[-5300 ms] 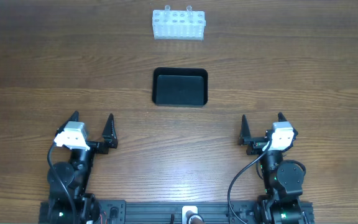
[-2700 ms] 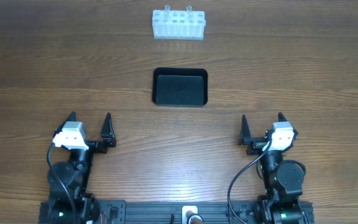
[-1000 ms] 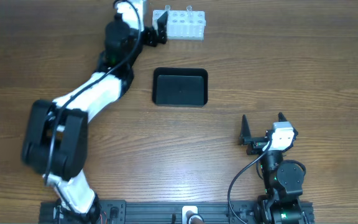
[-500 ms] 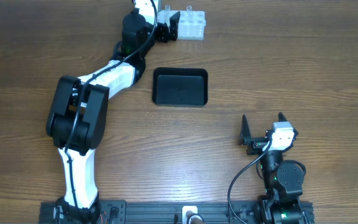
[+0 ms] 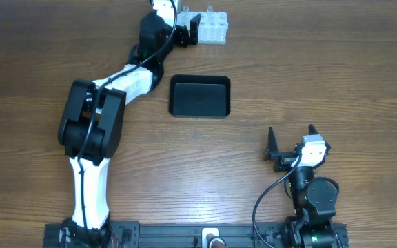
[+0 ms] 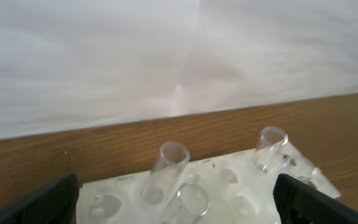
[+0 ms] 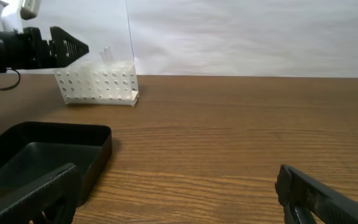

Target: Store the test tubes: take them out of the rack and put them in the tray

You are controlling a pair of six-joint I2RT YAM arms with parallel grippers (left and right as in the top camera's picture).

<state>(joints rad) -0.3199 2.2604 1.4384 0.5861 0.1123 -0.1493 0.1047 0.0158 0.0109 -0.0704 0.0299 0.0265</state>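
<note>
Left gripper point(image 5: 187, 32) from above: fingers spread at one end of the rack point(image 5: 211, 29), holding nothing. Barely shifted from half a second back, but a second ago still short of the rack. Tray point(image 5: 200, 96) back behind the wrist, apart from the rack. Same released state for the right gripper point(image 5: 290, 132), unmoved throughout, with the tray off to the left of its fingertips.

From the left wrist: rack top between the two fingers, with two test tubes point(image 6: 166, 167) upright in their holes. One just ahead, the other point(image 6: 270, 144) off toward one finger. A third glass rim closer in, too blurred to call. Near edge of the rack cut off.

From the right wrist: rack and left gripper far ahead, one tube tip poking above the rack. Tray nearer, partly cut off at the frame edge.
</note>
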